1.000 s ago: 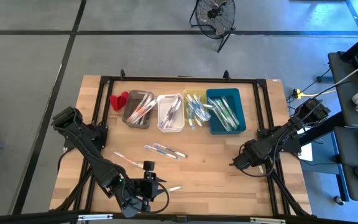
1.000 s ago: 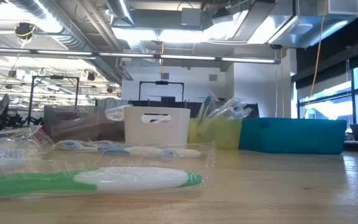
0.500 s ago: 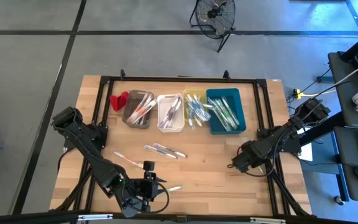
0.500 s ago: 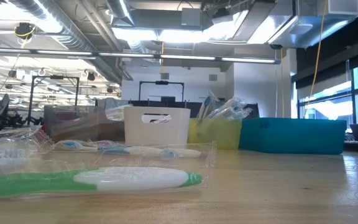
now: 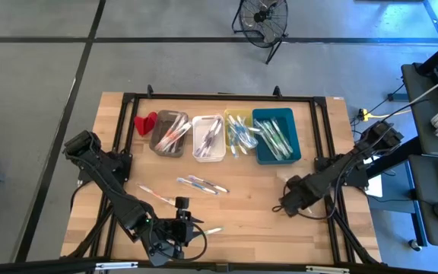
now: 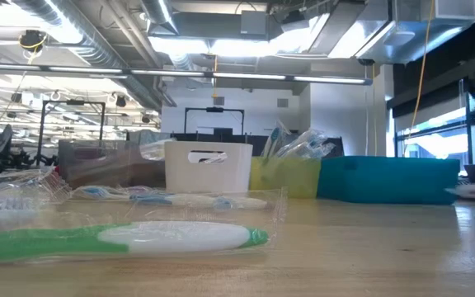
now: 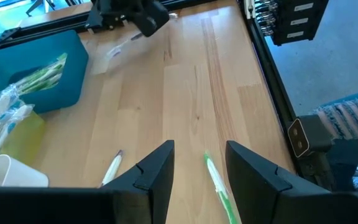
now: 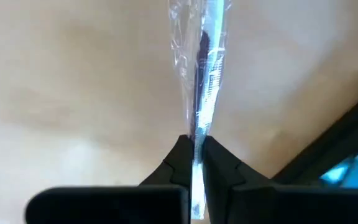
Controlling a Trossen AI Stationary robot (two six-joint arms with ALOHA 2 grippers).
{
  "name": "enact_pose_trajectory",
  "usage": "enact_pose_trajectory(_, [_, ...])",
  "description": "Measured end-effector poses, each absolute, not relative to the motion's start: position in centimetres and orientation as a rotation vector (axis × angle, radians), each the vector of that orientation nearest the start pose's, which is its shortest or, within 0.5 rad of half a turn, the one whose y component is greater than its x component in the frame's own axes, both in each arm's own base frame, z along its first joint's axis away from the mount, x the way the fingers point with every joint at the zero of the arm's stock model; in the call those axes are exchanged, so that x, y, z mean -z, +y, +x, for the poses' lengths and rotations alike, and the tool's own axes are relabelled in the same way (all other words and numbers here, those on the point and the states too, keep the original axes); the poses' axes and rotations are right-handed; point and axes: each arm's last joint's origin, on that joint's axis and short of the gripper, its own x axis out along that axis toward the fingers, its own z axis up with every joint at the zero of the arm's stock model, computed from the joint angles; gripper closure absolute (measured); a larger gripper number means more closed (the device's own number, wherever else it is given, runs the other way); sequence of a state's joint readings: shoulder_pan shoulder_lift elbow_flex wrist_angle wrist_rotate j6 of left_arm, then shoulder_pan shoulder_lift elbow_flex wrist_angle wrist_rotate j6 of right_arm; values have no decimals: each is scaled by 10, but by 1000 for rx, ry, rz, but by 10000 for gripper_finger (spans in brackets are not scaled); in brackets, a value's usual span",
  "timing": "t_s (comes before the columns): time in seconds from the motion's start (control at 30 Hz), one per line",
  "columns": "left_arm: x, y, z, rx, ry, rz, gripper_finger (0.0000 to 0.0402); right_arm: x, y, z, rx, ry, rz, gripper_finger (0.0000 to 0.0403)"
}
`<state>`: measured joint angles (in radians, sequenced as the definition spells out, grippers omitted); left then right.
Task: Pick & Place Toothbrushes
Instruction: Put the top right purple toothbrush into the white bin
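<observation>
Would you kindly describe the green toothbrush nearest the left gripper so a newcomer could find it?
Start at the row of bins along the table's far side, then come to the near edge, where the left gripper hovers open. The wrapped green toothbrush lies just beside it, alone, apart from the loose toothbrushes mid-table.

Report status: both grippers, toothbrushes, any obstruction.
Right gripper shut on wrapped toothbrush, low over the table's right side. Left gripper open above green toothbrush at front edge. Loose toothbrushes mid-table. No obstruction seen.

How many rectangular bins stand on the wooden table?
4, in one row at the far side: grey bin, white bin, yellow bin, teal bin. None seems hidden.
</observation>
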<state>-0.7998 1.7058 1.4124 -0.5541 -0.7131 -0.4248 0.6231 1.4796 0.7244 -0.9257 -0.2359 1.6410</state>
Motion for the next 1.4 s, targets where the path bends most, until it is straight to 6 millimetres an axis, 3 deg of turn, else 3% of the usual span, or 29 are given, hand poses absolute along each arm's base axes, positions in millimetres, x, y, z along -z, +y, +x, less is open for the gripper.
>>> enact_pose_trajectory(0.3, [-285, -255, 264, -28, 609, 194, 263, -198, 151, 199, 573, 1497, 858, 389])
enact_pose_trajectory(0.5, [-286, -262, 257, -47, 573, 227, 263, -239, 177, 231, 228, 1104, 779, 389])
enact_pose_trajectory(0.7, [-288, -269, 252, -69, 522, 216, 263, -268, 200, 246, -55, 764, 518, 389])
enact_pose_trajectory(1.0, [-309, -273, 268, -105, 321, 27, 263, -278, 225, 260, -359, 496, 163, 389])
enact_pose_trajectory(1.4, [-315, -255, 292, -81, 295, 36, 263, -268, 227, 279, -338, 374, -86, 389])
